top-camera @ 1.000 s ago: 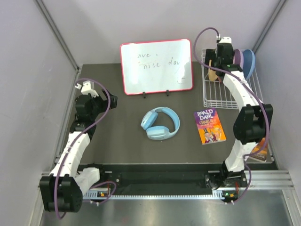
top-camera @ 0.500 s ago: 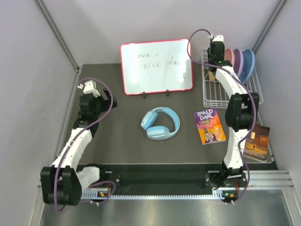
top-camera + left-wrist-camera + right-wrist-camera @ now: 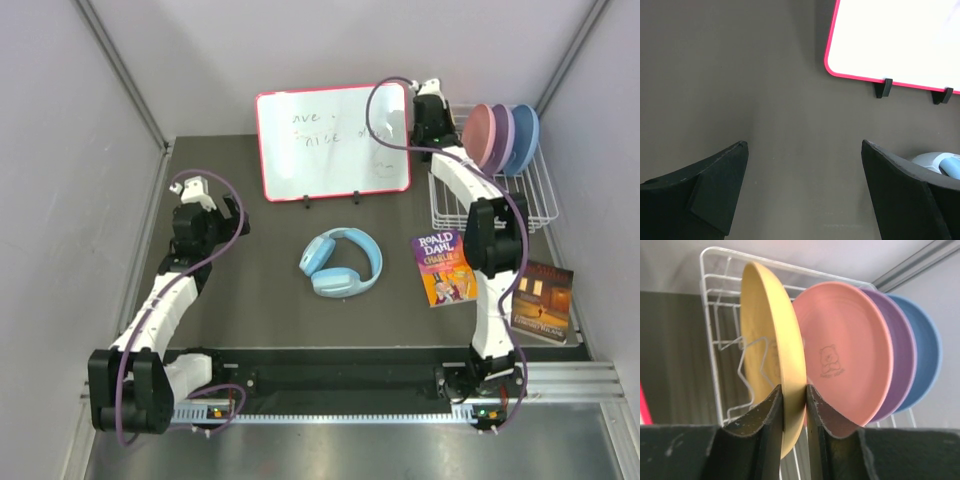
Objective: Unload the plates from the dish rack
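In the right wrist view my right gripper [image 3: 794,386] is shut on the lower rim of the tan-orange plate [image 3: 772,340], which stands on edge at the white wire dish rack [image 3: 710,335]. Behind it stand the pink plate [image 3: 845,365], the purple plate [image 3: 902,360] and the blue plate [image 3: 927,350]. From above, the right gripper [image 3: 430,110] sits at the rack's [image 3: 520,205] far left corner and hides the tan plate. The pink [image 3: 480,135], purple [image 3: 506,140] and blue [image 3: 527,135] plates show there. My left gripper [image 3: 804,145] hangs open over bare table [image 3: 228,215].
A red-framed whiteboard [image 3: 333,140] stands at the back centre, close to the left of the right gripper. Light blue headphones [image 3: 340,262] lie mid-table, an orange book [image 3: 445,267] to their right and a dark book [image 3: 541,300] by the right wall.
My right gripper has closed on the tan-orange plate and moved left toward the whiteboard. The right arm has straightened, uncovering the dark book. The left arm shifted slightly.
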{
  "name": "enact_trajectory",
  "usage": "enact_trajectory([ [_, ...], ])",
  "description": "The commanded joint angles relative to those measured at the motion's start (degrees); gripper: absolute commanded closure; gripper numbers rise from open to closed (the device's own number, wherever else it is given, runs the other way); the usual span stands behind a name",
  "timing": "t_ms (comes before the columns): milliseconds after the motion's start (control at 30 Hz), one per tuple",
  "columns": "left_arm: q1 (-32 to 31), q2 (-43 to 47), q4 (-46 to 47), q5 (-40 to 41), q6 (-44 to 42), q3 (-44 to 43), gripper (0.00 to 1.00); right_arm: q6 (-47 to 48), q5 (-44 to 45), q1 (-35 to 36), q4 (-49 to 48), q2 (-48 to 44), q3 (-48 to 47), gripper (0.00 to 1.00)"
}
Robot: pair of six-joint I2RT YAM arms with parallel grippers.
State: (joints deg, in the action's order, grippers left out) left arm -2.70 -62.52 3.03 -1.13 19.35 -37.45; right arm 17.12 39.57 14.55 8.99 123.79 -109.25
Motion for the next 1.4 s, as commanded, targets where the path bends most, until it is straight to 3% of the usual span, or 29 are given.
enact_trajectory([
  [0,-0.3,0.2,3.1,2.3,-1.0,-0.1,0.01,5.1,8.7,1.8,-13.2,-2.0,2.5,1.00],
  [167,-0.6,-0.5,2.3,3.2,-0.9,-0.6,0.01,11.0,18.0,3.1,-25.1,-6.6,7.5,1.00],
  [500,-1.4,0.3,0.8,3.8,-1.0,-1.0,0.01,30.7,27.7,5.7,-47.5,-13.3,11.7,1.00],
  [633,-1.9,1.3,0.3,1.4,-0.6,-1.4,0.01,31.7,28.5,8.7,-48.5,-21.3,16.9,1.00],
  [667,-1.9,2.0,0.2,0.0,-0.2,-1.5,0.01,26.3,27.3,9.5,-45.7,-23.2,17.2,1.00],
  [733,-1.9,2.7,0.3,-3.6,1.3,-2.4,0.01,14.4,24.5,12.0,-22.7,-29.4,14.8,1.00],
  [767,-1.9,3.3,0.5,-7.2,2.2,-2.7,0.01,0.1,17.1,12.4,-13.4,-31.6,13.6,1.00],
  [800,-1.9,3.8,0.8,-9.7,3.3,-3.2,0.01,-5.6,12.9,12.6,-0.1,-33.8,13.3,1.00],
  [867,-1.9,5.0,3.8,-15.7,7.1,-3.2,0.01,-16.4,1.5,12.7,7.9,-40.1,16.2,1.00],
  [1067,-2.0,5.7,14.8,-27.9,17.9,-2.1,0.04,-31.3,-17.6,13.2,9.6,-51.0,30.7,1.00],
  [1367,-5.1,4.0,26.6,-34.1,28.5,0.7,0.05,-38.0,-26.6,16.1,2.6,-55.7,43.8,1.00],
])
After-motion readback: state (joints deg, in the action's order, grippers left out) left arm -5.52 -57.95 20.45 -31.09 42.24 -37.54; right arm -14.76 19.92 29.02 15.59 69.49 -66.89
